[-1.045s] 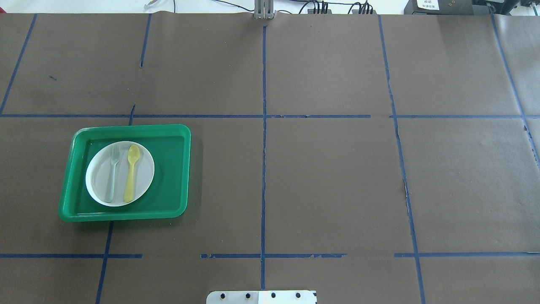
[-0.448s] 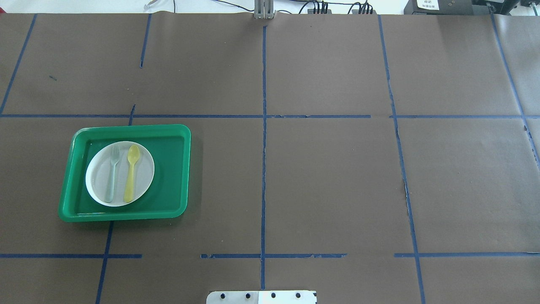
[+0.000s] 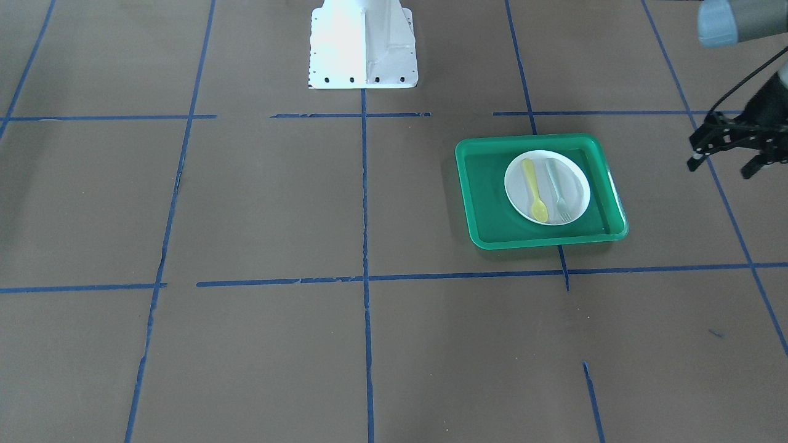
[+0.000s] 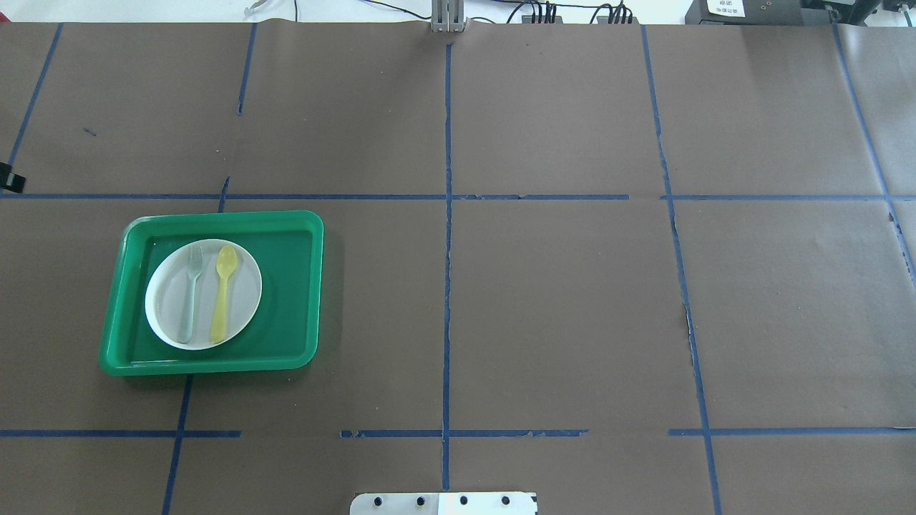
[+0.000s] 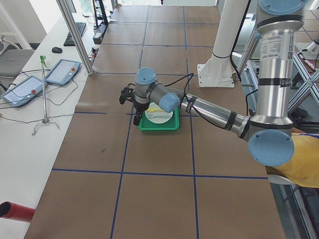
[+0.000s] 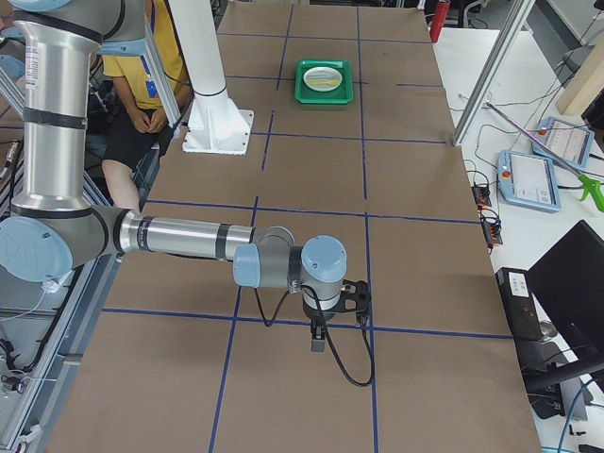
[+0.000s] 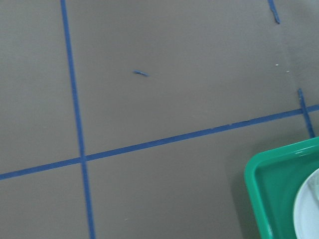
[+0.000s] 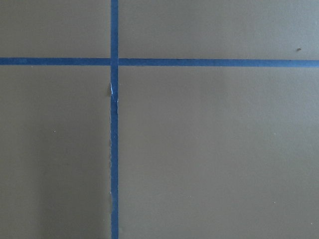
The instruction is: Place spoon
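Note:
The yellow spoon (image 4: pixel 223 293) lies on a white plate (image 4: pixel 164 300) in a green tray (image 4: pixel 286 286), bowl pointing away from the robot, beside a grey-green fork (image 4: pixel 190 293). In the front-facing view the spoon (image 3: pixel 533 189) lies left of the fork (image 3: pixel 557 187). My left gripper (image 3: pixel 726 165) is open and empty, hovering beyond the tray's outer side; only a black tip (image 4: pixel 10 178) shows overhead. The left wrist view shows just the tray's corner (image 7: pixel 279 194). My right gripper (image 6: pixel 326 321) is far from the tray, and I cannot tell whether it is open.
Brown paper with blue tape lines covers the table. The white robot base (image 3: pixel 363 43) stands at the robot's edge. The right wrist view shows only paper and a tape crossing (image 8: pixel 114 61). Operator tablets (image 5: pixel 62 71) lie off the far edge.
A black tip of my left gripper has come into the overhead view at its left edge. The spoon, fork, plate and tray have not moved.

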You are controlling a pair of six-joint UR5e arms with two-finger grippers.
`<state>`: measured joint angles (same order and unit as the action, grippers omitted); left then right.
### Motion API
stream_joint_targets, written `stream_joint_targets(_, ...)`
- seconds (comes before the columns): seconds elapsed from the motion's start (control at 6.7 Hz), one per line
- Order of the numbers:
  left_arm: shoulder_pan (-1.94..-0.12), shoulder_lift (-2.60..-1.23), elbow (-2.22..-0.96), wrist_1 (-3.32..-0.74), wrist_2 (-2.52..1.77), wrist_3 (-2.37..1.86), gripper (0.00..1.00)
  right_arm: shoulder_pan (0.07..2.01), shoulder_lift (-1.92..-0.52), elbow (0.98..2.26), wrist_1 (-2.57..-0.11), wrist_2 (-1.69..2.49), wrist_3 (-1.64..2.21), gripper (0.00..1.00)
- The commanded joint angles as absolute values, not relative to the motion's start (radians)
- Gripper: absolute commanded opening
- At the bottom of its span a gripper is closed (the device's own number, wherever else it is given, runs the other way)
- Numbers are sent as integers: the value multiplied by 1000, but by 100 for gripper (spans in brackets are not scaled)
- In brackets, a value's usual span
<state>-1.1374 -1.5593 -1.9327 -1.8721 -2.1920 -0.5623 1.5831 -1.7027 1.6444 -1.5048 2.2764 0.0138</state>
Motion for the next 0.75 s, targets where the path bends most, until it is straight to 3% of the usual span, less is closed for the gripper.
stream_joint_targets(0.0, -906, -1601, -1901, -1980, -2064, -853, 100, 1583, -1703, 1644, -1503, 2276, 14, 100)
stream_joint_targets(0.6, -694, -1715, -1816, -1979, -1922, -1095, 100, 1583, -1703, 1644, -1505, 2276, 14, 100)
